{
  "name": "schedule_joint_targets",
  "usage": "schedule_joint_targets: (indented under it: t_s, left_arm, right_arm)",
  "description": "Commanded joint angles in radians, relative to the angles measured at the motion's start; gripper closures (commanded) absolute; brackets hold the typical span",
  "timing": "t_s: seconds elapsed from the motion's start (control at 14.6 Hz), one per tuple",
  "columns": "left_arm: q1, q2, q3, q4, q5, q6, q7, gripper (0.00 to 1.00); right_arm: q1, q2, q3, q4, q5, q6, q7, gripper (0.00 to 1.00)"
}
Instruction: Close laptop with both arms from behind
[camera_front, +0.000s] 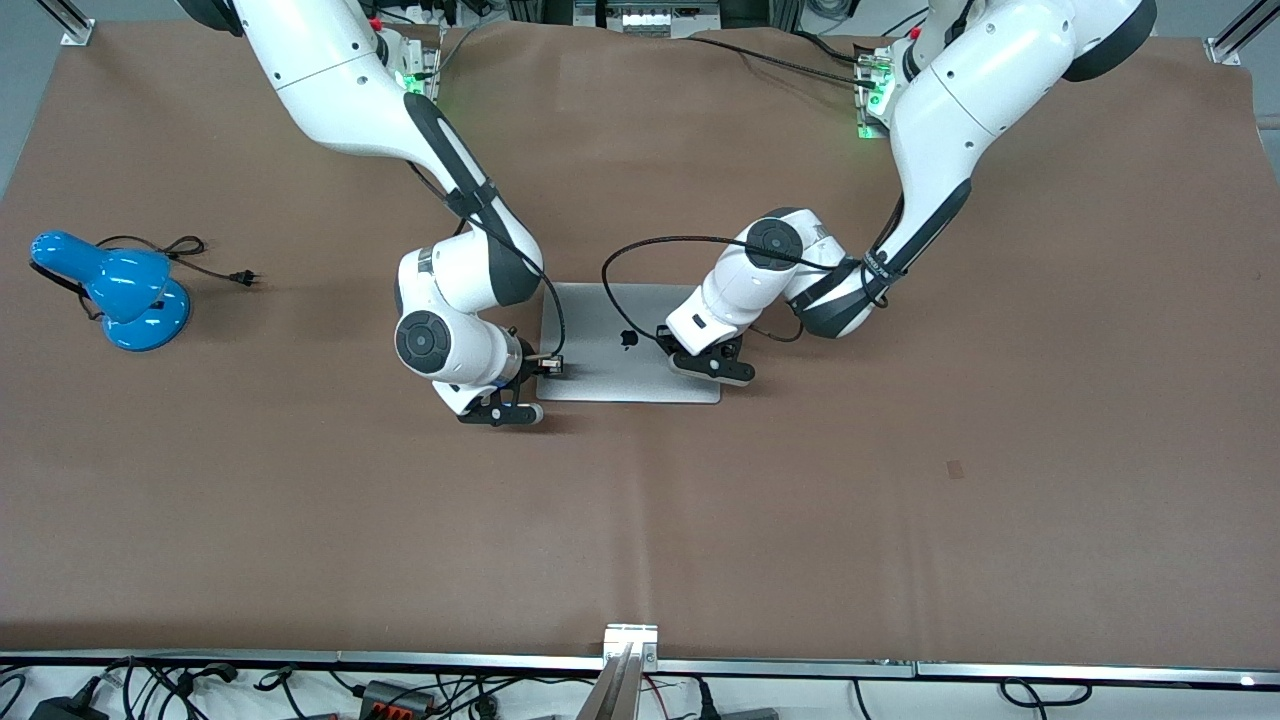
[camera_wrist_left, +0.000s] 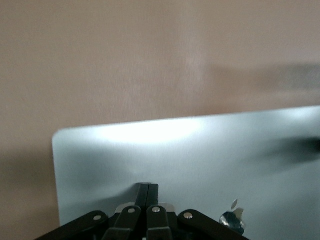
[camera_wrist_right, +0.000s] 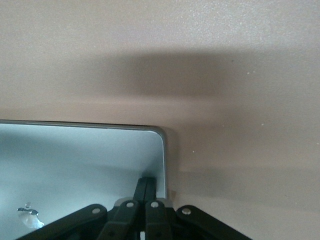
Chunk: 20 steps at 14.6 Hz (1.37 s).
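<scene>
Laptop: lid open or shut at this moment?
Shut. The laptop lies flat on the table with only its silver lid and logo showing, no keyboard or screen. The left gripper and right gripper press on it, fingers together.

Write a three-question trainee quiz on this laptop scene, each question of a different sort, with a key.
1. True or false: the laptop lies with its lid down flat, logo facing up.
2. Multiple choice: what stands at the right arm's end of the table? A) a blue desk lamp B) a red mug C) a cardboard box
3. Fill in: both wrist views show each claw's fingers pressed ____ on the lid.

Key
1. True; the lid lies flat on the brown table.
2. A; the blue desk lamp.
3. Together; the left claw rests on the lid, and the right claw at the lid's corner.
</scene>
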Motion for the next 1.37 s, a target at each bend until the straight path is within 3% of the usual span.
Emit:
schedule_joint_targets:
  t_s: [0.0,0.27,0.48,0.75,0.82,0.89,0.96,1.16,1.3]
  left_arm:
    - [0.005,-0.133,0.002,-0.005,0.027,-0.109,-0.016,1.0]
    - [0.007,-0.271,-0.029,0.007,0.002,-0.396,-0.06,1.0]
    - [0.051,-0.322,-0.058,0.021,-0.073,-0.471,-0.073,1.0]
    - [0.227,-0.331,-0.233,0.084,-0.078,-0.611,-0.069,1.0]
    - [0.27,-0.329,-0.271,0.096,-0.078,-0.643,-0.068,1.0]
    - [0.306,-0.331,-0.303,0.101,-0.078,-0.66,-0.066,1.0]
    - [0.33,-0.329,-0.328,0.102,-0.078,-0.663,-0.048,1.0]
    - [0.338,-0.326,-0.331,0.122,-0.079,-0.665,-0.025,1.0]
    - [0.338,-0.32,-0.331,0.125,-0.079,-0.665,-0.023,1.0]
  right_arm:
    - [0.014,0.018,-0.002,0.024,-0.023,0.015,0.018,1.0]
    - [0.007,-0.067,-0.03,0.012,-0.052,-0.026,0.014,1.0]
    - [-0.004,-0.178,-0.097,0.018,-0.11,-0.164,-0.005,1.0]
    - [-0.015,-0.276,-0.192,0.021,-0.175,-0.309,-0.133,1.0]
    - [-0.015,-0.293,-0.223,0.023,-0.175,-0.329,-0.168,0.9]
    - [-0.015,-0.31,-0.248,0.023,-0.175,-0.346,-0.192,0.25]
    - [-0.015,-0.33,-0.271,0.026,-0.175,-0.359,-0.21,0.0]
    - [-0.015,-0.384,-0.347,0.073,-0.173,-0.451,-0.218,0.0]
    - [-0.016,-0.387,-0.404,0.178,-0.176,-0.558,-0.219,0.0]
